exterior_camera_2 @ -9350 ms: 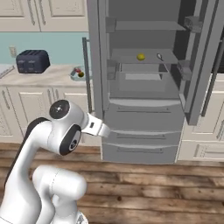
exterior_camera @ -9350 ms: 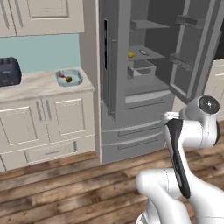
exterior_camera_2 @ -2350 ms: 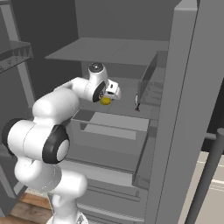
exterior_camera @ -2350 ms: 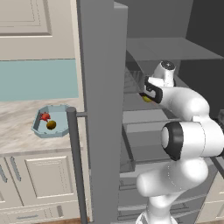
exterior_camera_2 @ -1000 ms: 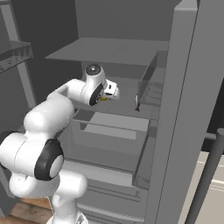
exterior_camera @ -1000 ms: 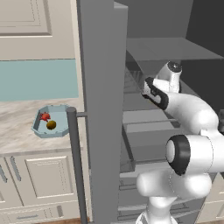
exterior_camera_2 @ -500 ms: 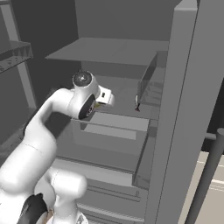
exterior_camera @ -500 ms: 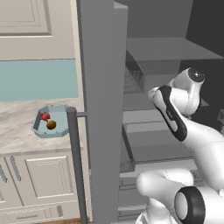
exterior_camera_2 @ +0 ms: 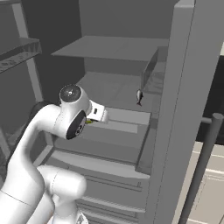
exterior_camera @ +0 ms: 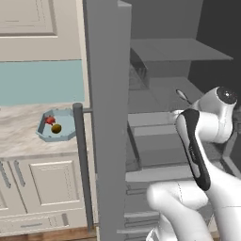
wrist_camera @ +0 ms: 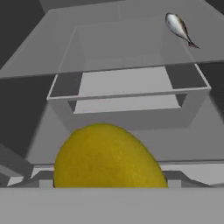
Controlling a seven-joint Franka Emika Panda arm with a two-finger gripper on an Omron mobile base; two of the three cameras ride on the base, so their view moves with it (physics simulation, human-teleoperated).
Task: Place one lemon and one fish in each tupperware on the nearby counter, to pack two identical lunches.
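A yellow lemon fills the lower middle of the hand view, close up against the camera. It sits in my gripper, which is shut on it in front of the open fridge; in the right base view a yellow sliver of that lemon shows at the hand. A silvery fish lies on the fridge shelf beyond; that fish also shows by the shelf's right side. On the counter at left stands the pale blue-grey tupperware, holding a red fish and another lemon.
The open fridge door with its long handle stands between the arm and the counter. A grey fridge drawer lies below the shelf ahead of the hand. The other fridge door is at the right.
The arm has pulled back out of the fridge and folded toward the base, carrying the lemon with it. The fish on the shelf and the tupperware have not moved.
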